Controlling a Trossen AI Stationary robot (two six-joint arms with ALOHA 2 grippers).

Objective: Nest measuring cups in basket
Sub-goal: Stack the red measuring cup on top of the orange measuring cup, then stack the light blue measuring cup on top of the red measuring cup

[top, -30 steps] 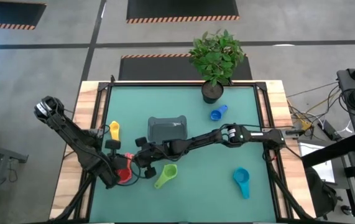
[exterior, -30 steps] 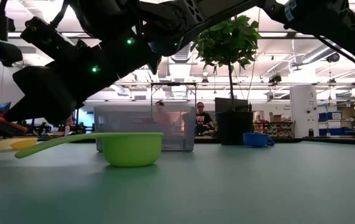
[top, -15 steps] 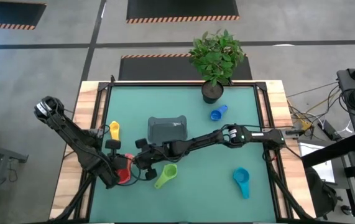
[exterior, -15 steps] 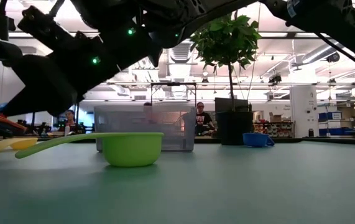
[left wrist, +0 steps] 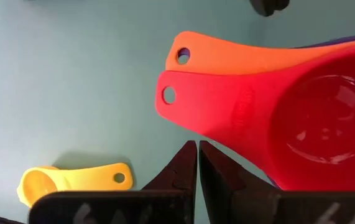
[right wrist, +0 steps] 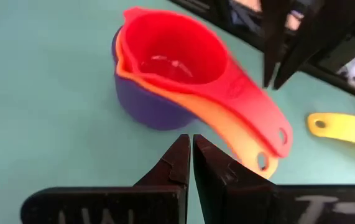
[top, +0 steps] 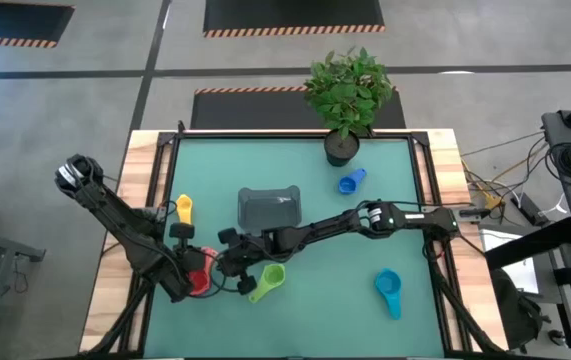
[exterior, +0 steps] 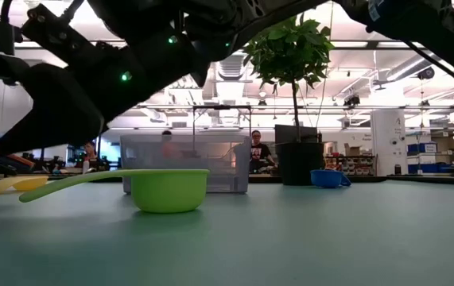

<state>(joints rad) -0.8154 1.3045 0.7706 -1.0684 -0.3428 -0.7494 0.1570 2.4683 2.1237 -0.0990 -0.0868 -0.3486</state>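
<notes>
Left gripper point(left wrist: 197, 163) held closed, empty, low at table's near left beside stacked red cup point(top: 198, 281). Right gripper point(right wrist: 191, 155) stretched across mat, closed, empty, near same stack. Green cup point(top: 268, 281) lying right of it; basket point(top: 270, 208) farther back. Orange cup point(left wrist: 239, 57) under red shown only by wrist views.

you've got a glossy plastic red cup point(right wrist: 183, 53) just ahead of the right gripper point(right wrist: 186, 149), light glinting off its bowl; the orange cup point(right wrist: 227, 127) under it looks the same smooth plastic, the purple cup point(right wrist: 146, 106) duller. gripper fingers point(right wrist: 168, 165): matt black, hard-looking. beside the left gripper point(left wrist: 198, 163), yellow cup point(left wrist: 71, 183) is smooth plastic. table mat point(top: 315, 310) matt green, faintly grainy; table edge point(top: 145, 150) bare pale wood. green cup point(exterior: 167, 189) has a soft sheen. basket point(top: 268, 207) looks matt grey.
</notes>
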